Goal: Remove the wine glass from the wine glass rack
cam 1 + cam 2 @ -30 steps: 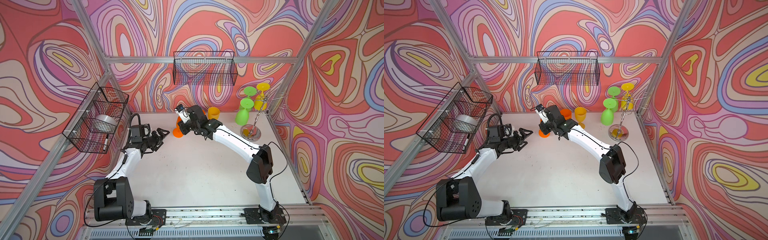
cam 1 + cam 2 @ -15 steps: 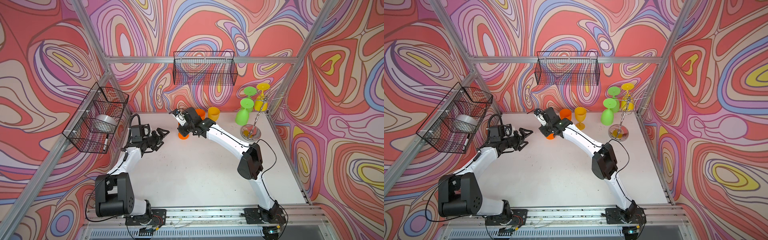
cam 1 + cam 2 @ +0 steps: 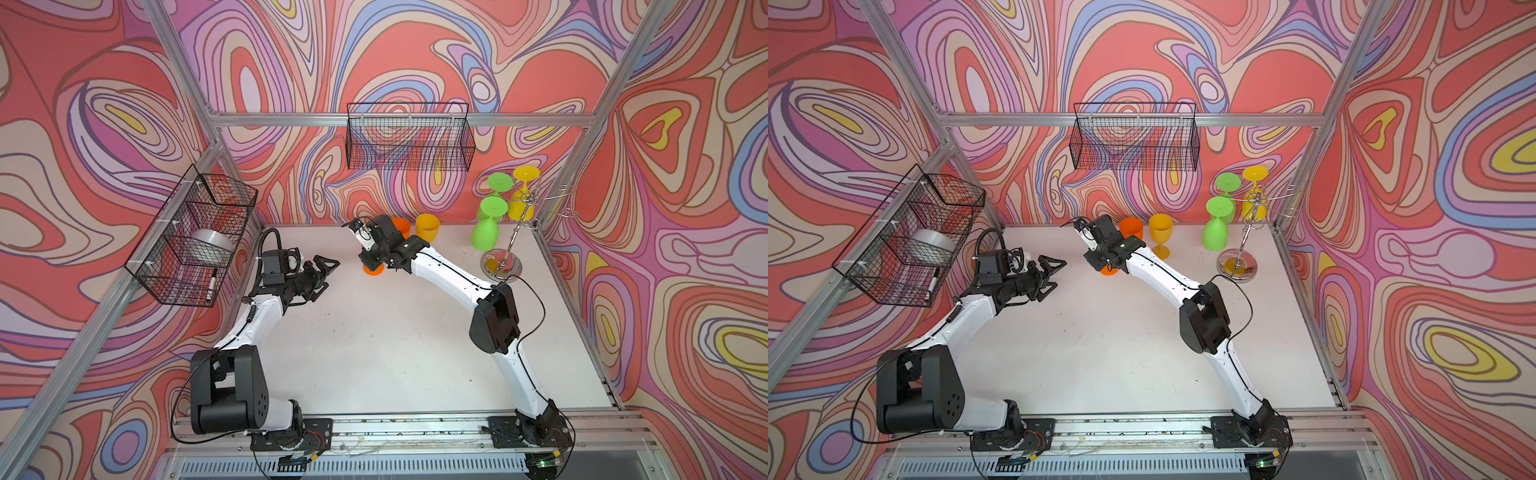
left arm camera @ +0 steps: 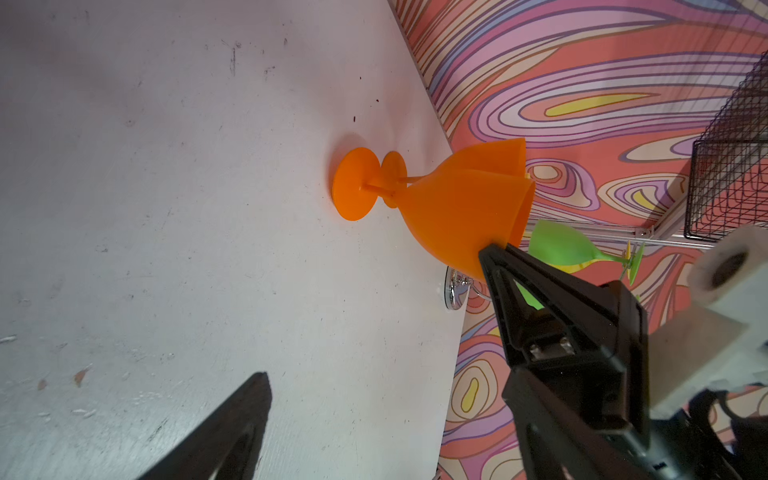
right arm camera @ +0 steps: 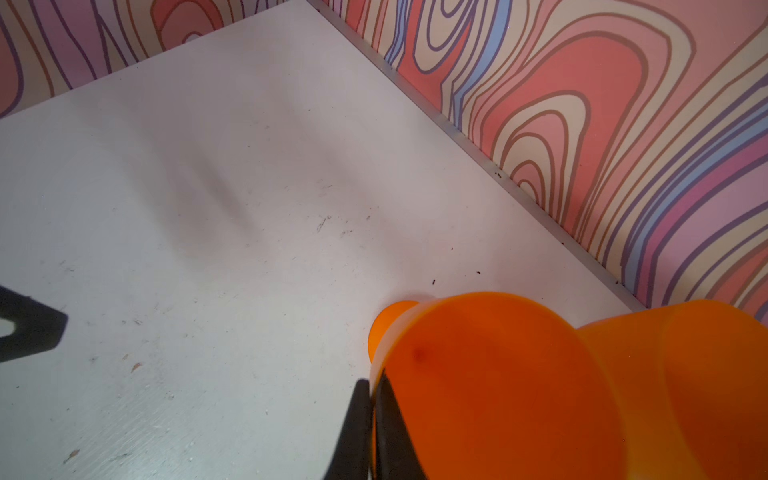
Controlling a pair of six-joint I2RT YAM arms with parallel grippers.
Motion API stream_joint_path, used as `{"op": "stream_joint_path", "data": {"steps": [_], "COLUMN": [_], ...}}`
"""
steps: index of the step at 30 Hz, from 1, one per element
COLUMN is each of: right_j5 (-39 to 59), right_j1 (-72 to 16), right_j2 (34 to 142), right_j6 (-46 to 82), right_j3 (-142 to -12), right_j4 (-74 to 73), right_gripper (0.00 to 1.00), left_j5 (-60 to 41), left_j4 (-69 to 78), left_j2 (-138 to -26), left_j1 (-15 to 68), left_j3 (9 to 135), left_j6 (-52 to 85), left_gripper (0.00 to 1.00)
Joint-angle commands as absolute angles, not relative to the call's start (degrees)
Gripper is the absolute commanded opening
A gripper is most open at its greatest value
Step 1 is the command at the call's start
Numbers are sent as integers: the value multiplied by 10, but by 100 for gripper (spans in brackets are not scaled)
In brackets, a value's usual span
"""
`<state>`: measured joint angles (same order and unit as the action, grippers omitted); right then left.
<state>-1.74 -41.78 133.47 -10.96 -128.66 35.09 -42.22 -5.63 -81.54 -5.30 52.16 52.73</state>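
Looking down, we see a scuffed white tabletop (image 3: 374,353) enclosed by walls (image 3: 104,124) of swirling red, pink and purple on an aluminium frame (image 3: 291,119). Two black wire baskets hang there, one at the back (image 3: 409,137) and one at the left (image 3: 195,241). We count six plastic glasses. Three hang upside down on the chrome wine glass rack (image 3: 501,266) at the far right: a yellow glass (image 3: 521,208) and two green glasses (image 3: 483,237) (image 3: 500,182). Three are off it near the back wall: an amber glass (image 3: 428,226), a second orange glass (image 3: 402,226), and the upright orange wine glass (image 5: 478,374), whose rim the right gripper (image 5: 372,380) pinches. The left gripper (image 3: 329,274) hovers nearby, fingers spread wide, holding nothing.
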Motion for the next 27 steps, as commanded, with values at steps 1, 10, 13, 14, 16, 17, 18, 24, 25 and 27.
{"op": "stream_joint_path", "data": {"steps": [1,10,13,14,16,17,18,24,25,27], "right_j5": [-17,-13,-13,-12,-12,-11,-12,-13,-13,-19], "right_j1": [-411,-403,-403,-403,-403,-403,-403,-404,-405,-410], "right_j2": [1351,1388,1394,1392,1385,1380,1374,1335,1328,1308], "right_j6": [-119,-129,-137,-139,-139,-141,-141,-147,-148,-151], "right_j3": [-1303,-1343,-1356,-1358,-1355,-1351,-1346,-1315,-1312,-1297], "right_j4": [325,323,328,328,323,319,313,281,277,265], "right_gripper": [0,0,11,16,23,25,29,53,55,61], "left_j5": [-432,-437,-438,-438,-438,-438,-437,-440,-440,-439], "left_j4": [-39,-36,-35,-36,-36,-34,-34,-29,-28,-28], "left_j2": [-822,-826,-828,-828,-828,-829,-830,-832,-832,-832], "left_j1": [-57,-57,-57,-57,-57,-57,-57,-57,-57,-57], "left_j3": [515,515,516,516,516,516,516,515,515,515], "left_j6": [532,532,533,533,532,532,533,533,533,532], "left_gripper": [90,91,90,90,90,90,91,91,91,91]}}
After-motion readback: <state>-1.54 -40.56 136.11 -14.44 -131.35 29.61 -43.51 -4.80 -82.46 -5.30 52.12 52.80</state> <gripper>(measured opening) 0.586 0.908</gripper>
